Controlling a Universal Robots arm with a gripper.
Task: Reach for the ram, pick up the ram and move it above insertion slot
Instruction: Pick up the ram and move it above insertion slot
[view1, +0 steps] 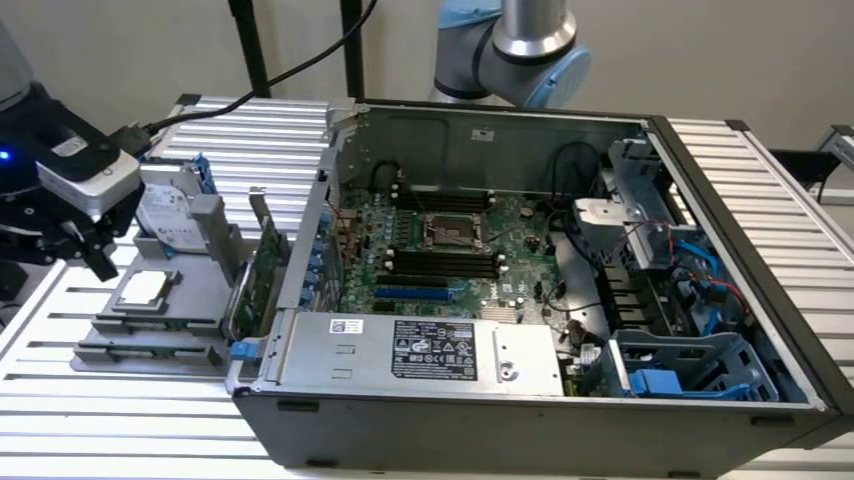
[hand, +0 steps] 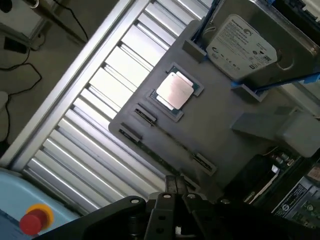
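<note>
The ram (hand: 172, 139) stands on edge as a thin dark-green strip between two clips of the grey holder (hand: 210, 125). In the exterior view the ram (view1: 150, 326) lies along the holder's front, at that view's left. My black gripper (view1: 83, 252) hangs above and to the exterior view's left of the holder, apart from the ram. From the wrist camera, the gripper (hand: 176, 184) has its two fingertips (hand: 170, 184) pressed together, shut, with nothing between them. They sit just off the near end of the holder's second clip row.
The holder also carries a silver processor (hand: 174, 91), a hard drive (hand: 242, 42) in a blue frame, and an upright green expansion card (view1: 267, 265). The open computer case (view1: 534, 400) with its black memory slots (view1: 441, 262) fills the middle. A red stop button (hand: 35, 220) sits nearby.
</note>
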